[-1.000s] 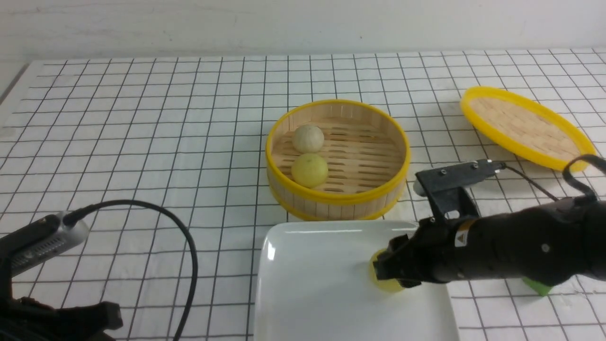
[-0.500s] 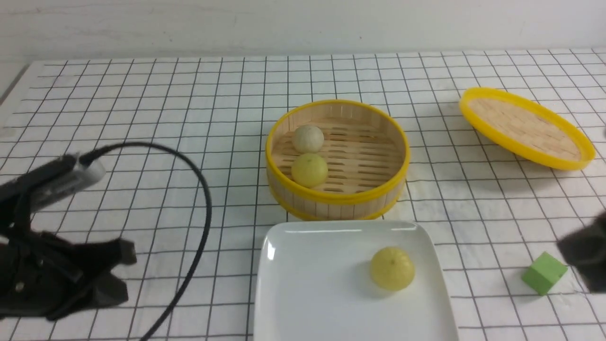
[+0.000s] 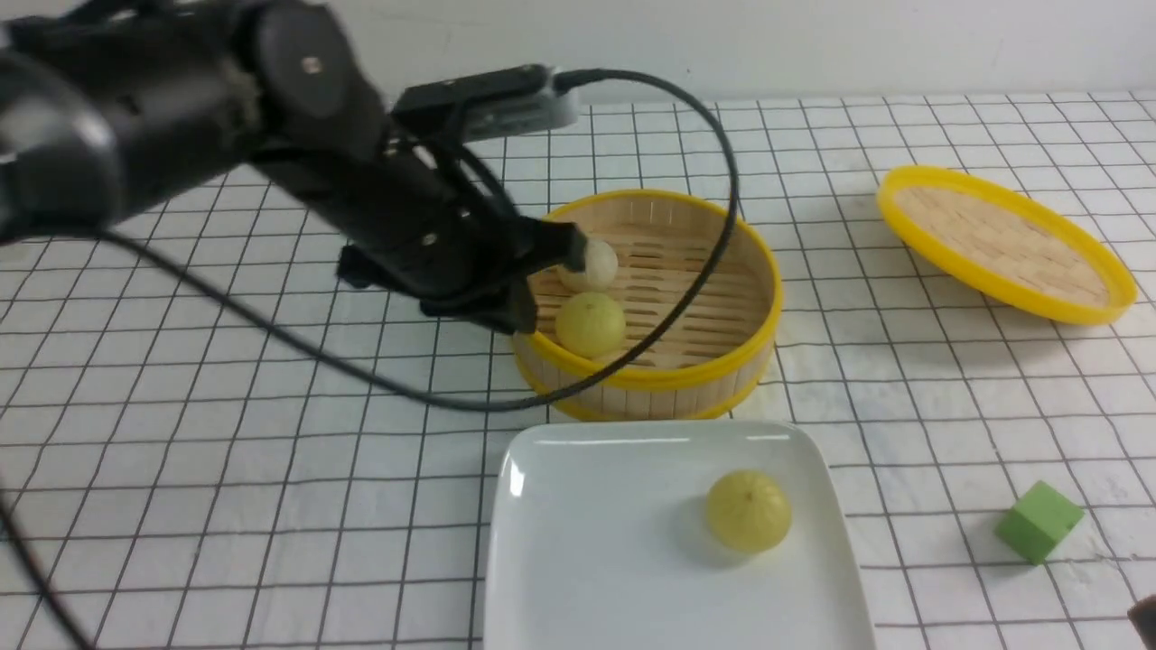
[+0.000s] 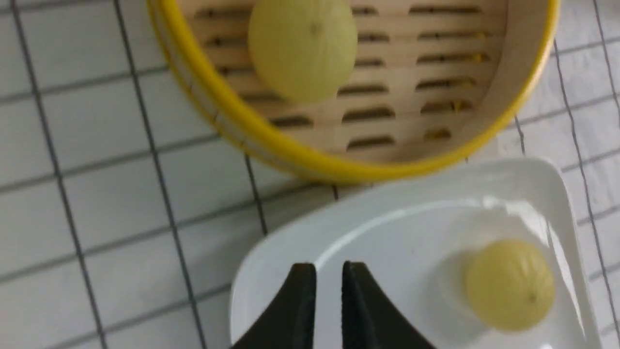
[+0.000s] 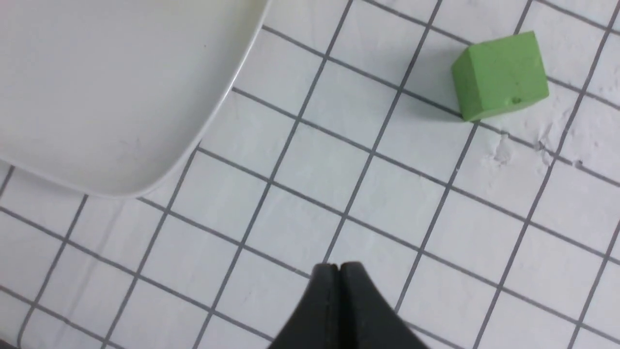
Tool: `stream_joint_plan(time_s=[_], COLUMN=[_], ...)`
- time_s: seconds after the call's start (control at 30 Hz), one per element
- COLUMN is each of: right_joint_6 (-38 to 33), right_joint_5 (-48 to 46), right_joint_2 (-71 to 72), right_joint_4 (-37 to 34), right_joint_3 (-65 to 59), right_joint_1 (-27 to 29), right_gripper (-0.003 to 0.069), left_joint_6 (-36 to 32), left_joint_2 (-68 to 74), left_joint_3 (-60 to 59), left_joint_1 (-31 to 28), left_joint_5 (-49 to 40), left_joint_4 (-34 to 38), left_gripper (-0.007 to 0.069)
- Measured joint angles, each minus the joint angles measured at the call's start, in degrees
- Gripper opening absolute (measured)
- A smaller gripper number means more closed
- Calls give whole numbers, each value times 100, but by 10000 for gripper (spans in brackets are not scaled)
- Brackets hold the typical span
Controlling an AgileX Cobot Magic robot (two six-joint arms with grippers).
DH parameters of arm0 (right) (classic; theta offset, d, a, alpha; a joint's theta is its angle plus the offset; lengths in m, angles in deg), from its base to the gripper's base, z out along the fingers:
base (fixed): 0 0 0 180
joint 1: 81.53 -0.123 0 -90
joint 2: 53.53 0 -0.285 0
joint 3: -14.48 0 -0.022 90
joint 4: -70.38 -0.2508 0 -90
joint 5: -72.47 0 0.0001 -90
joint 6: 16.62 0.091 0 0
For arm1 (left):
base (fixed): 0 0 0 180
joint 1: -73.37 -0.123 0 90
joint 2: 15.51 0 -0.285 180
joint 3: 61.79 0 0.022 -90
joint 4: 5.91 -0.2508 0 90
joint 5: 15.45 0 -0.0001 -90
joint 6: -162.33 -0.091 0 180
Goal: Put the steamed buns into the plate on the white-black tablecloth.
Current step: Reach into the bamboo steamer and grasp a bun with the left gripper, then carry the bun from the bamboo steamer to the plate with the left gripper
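Left pincer (image 3: 553, 282) half-hides beige bun (image 3: 603, 263) in steamer (image 3: 650, 397); green cube (image 3: 1039, 522) near plate (image 3: 587, 542).

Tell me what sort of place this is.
Likely a robot test bench, not a real kitchen: a gridded tablecloth, a black robot arm over it, and a stray green cube.

Left arm (image 3: 181, 99) was bulky, rounded, matte black, with small silver screw (image 3: 312, 64) on housing. Grey-silver wrist camera (image 3: 519, 104) was mounted on black bracket; thick black cable (image 3: 733, 194) ran from it. Left gripper (image 4: 329, 266) and right gripper (image 5: 337, 267) had black, tapered fingers
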Motion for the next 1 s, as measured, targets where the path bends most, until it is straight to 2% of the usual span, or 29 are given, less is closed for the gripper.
stream_joint_plan(time_s=[0.03, 0.07, 0.2, 0.27, 0.4, 0.5, 0.63, 0.67, 0.7, 0.73, 0.97, 1.0], right_joint_6=[0, 0, 0, 0, 0, 0, 0, 0, 0, 0, 0, 0], right_joint_5=[7, 49, 96, 97, 97, 97, 97, 97, 97, 103, 113, 113], right_joint_2=[0, 0, 0, 0, 0, 0, 0, 0, 0, 0, 0, 0], right_joint_4=[-6, -37, -116, -115, -118, -129, -134, -134, -134, -134, -134, -134], right_joint_3=[0, -5, -5, -5, -5, -5, -5, -5, -5, -5, -5, -5], right_joint_1=[0, 0, 0, 0, 0, 0, 0, 0, 0, 0, 0, 0], right_gripper=[-12, -11, -9, -9, -8, -6, -2, -2, -1, -1, 1, 3], left_joint_6=[21, 140, 203, 203, 217, 229, 284, 290, 289, 289, 241, 188], left_joint_2=[57, 562, 1472, 1818, 2199, 2338, 2386, 2386, 2338, 2288, 1257, 849], left_joint_3=[119, 584, 1572, 1883, 2182, 2200, 2243, 2243, 2257, 2281, 2638, 2683], left_joint_1=[30, 128, 257, 277, 277, 277, 277, 277, 277, 277, 277, 277], left_joint_5=[6, 12, -82, -171, -298, -316, -371, -371, -452, -564, -1637, -2009], left_joint_4=[-29, -256, -564, -627, -799, -908, -908, -908, -902, -895, -811, -799], left_gripper=[166, 223, 333, 358, 361, 323, 122, 122, 58, 34, 19, 19])
